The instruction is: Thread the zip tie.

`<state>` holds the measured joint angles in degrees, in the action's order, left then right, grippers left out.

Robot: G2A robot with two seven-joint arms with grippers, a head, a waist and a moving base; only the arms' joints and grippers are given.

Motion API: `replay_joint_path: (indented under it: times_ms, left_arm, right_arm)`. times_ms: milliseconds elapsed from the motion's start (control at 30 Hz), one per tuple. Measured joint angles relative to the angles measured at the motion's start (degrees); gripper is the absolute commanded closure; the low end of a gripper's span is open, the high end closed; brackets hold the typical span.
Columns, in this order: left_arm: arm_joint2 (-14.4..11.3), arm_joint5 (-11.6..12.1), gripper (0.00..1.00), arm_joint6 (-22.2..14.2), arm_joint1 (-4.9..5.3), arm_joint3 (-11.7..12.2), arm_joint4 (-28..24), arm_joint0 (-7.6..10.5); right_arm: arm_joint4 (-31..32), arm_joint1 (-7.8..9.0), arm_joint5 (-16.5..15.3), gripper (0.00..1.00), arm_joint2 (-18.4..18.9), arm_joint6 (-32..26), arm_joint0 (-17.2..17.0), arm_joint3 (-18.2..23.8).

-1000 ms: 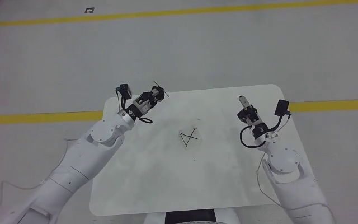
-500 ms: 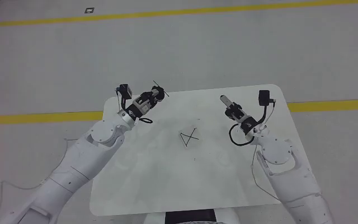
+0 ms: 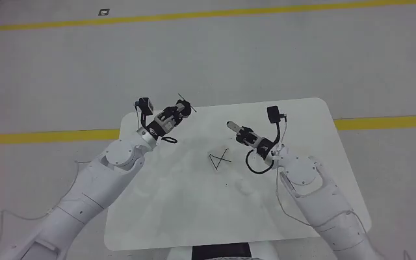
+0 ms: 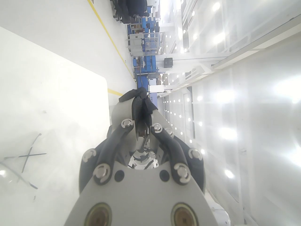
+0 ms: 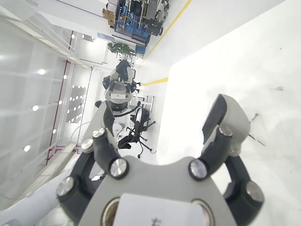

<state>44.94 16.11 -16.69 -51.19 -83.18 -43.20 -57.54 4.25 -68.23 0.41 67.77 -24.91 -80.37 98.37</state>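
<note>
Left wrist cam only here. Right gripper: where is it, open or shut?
Observer: Open. The right wrist view shows the right gripper with its jaws spread wide and nothing between them.
Operator: Position?
Observer: In the top view it is over the white table. It is apart from the crossed thin black plastic zip ties lying mid-table, beyond them toward the far edge.
Operator: How does my tie sit?
Observer: In the top view the thin black zip tie lies crosswise in the shut left gripper. Both ends stick out, by the table's far left corner.
</note>
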Motion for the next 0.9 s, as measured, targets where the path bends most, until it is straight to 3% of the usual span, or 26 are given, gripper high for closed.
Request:
replay_joint_path:
  times_ms: [233, 367, 500, 700, 800, 900]
  left_arm:
    - [0.00, 0.00, 1.00, 0.00, 0.00, 0.00, 0.00, 0.00]
    - [0.00, 0.00, 1.00, 0.00, 0.00, 0.00, 0.00, 0.00]
    - [0.00, 0.00, 1.00, 0.00, 0.00, 0.00, 0.00, 0.00]
    - [0.00, 0.00, 1.00, 0.00, 0.00, 0.00, 0.00, 0.00]
    - [0.00, 0.00, 1.00, 0.00, 0.00, 0.00, 0.00, 0.00]
    - [0.00, 0.00, 1.00, 0.00, 0.00, 0.00, 0.00, 0.00]
  right_arm:
    - [-0.22, -0.03, -0.10, 0.00, -0.04, 0.14, -0.06, 0.02]
    - [-6.49, -0.55, -5.23, 0.00, -0.99, -1.28, 0.91, -0.98]
    - [-14.04, -1.60, -9.70, 0.00, -4.07, -5.10, 5.46, -5.44]
    - [-21.35, -3.56, -12.39, 0.00, -9.26, -8.27, 13.45, -13.59]
    - [-24.51, -4.52, -13.83, 0.00, -11.54, -9.41, 16.05, -17.31]
    - [-25.03, -4.69, -14.20, 0.00, -11.97, -9.76, 16.58, -18.35]
